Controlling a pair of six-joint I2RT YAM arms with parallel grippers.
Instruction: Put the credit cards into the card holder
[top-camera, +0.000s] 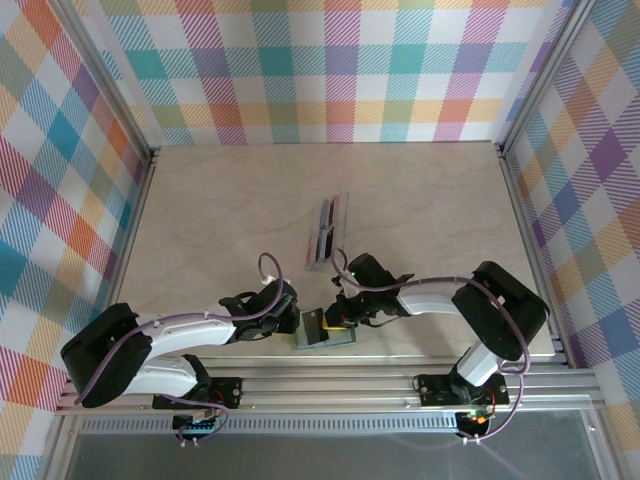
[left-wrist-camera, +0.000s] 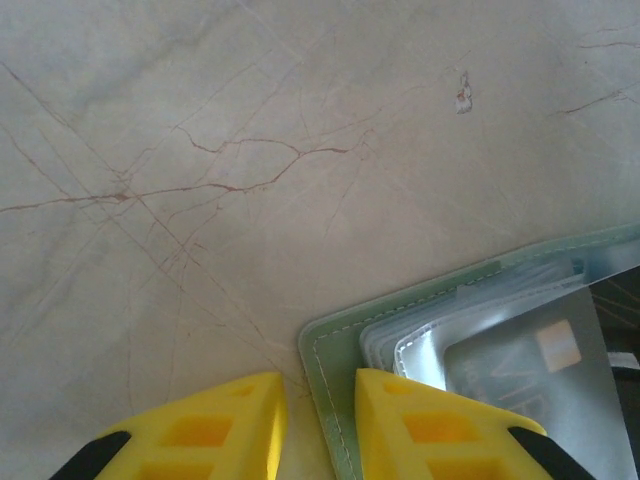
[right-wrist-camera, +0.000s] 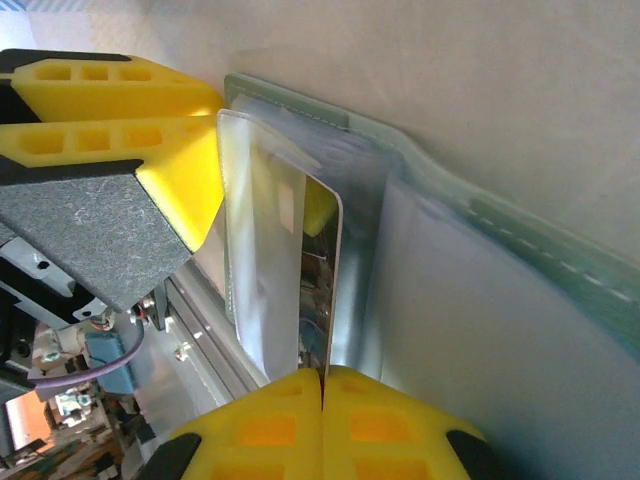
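The grey-green card holder (top-camera: 338, 341) lies open near the table's front edge, its clear sleeves up. In the left wrist view its stitched corner (left-wrist-camera: 332, 372) runs between the fingers of my left gripper (left-wrist-camera: 320, 405). That gripper is nearly shut, with its right finger (left-wrist-camera: 430, 430) resting on the cover. My right gripper (right-wrist-camera: 323, 376) is shut on a silver-grey card (right-wrist-camera: 338, 285) seen at a slant, whose far end sits among the holder's clear sleeves (right-wrist-camera: 262, 260). The same card (left-wrist-camera: 545, 385) shows its chip. From above, the left gripper (top-camera: 298, 322) and right gripper (top-camera: 338, 318) flank the card holder.
A clear plastic tray (top-camera: 327, 232) holding red and dark cards stands at mid-table, behind the grippers. The aluminium rail (top-camera: 330, 382) runs along the front edge just below the card holder. Checked walls close off the other three sides.
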